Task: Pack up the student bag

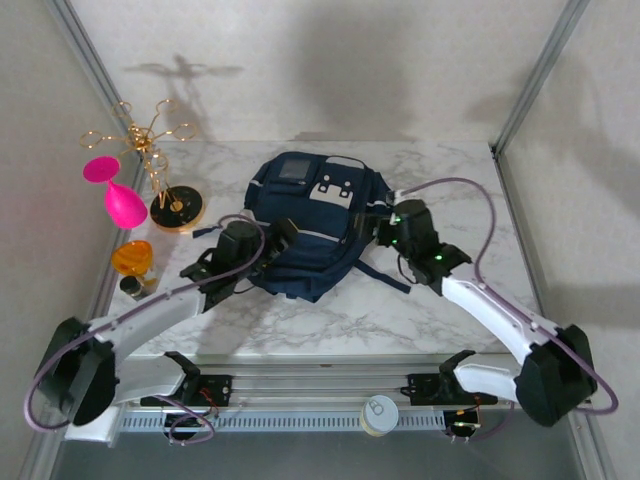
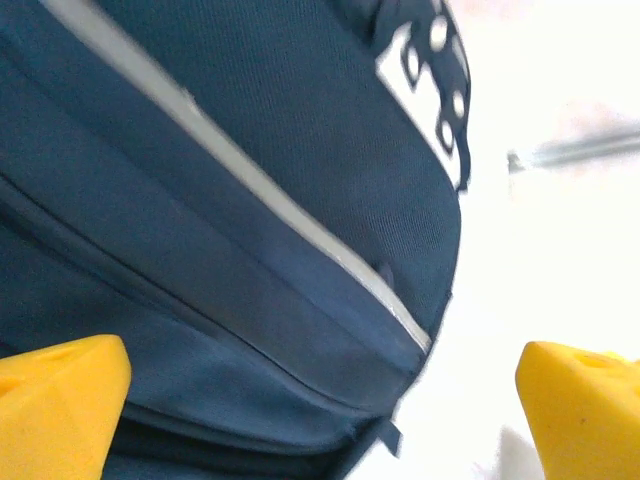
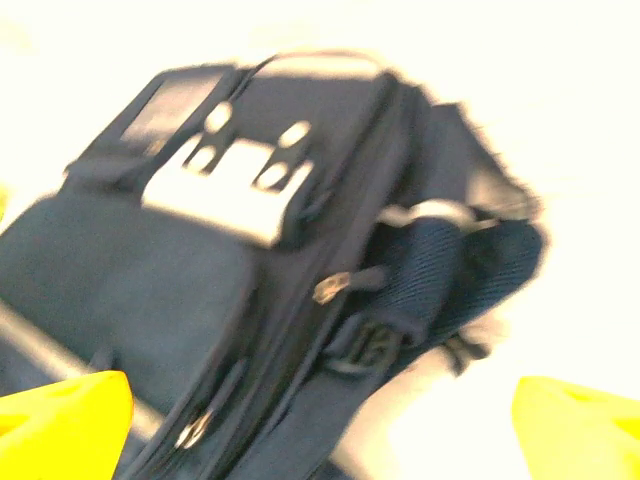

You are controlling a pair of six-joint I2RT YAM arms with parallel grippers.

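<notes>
My left gripper [image 1: 280, 238] and right gripper [image 1: 385, 222] both stand wide and hold nothing, low in their wrist views. Just beyond them the student bag [image 1: 305, 215] lies at the centre of the overhead frame, flanked by both. I judge I should line up squarely on the zipper pull [image 3: 330, 288] before closing, not pinch loose fabric.

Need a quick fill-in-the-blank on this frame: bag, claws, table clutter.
1. The student bag lies ____ the left claw and the right claw.
2. Both claws are ____.
3. In the top view, the pink cup stands to the bag's ____.
Missing words: between; open; left.
</notes>
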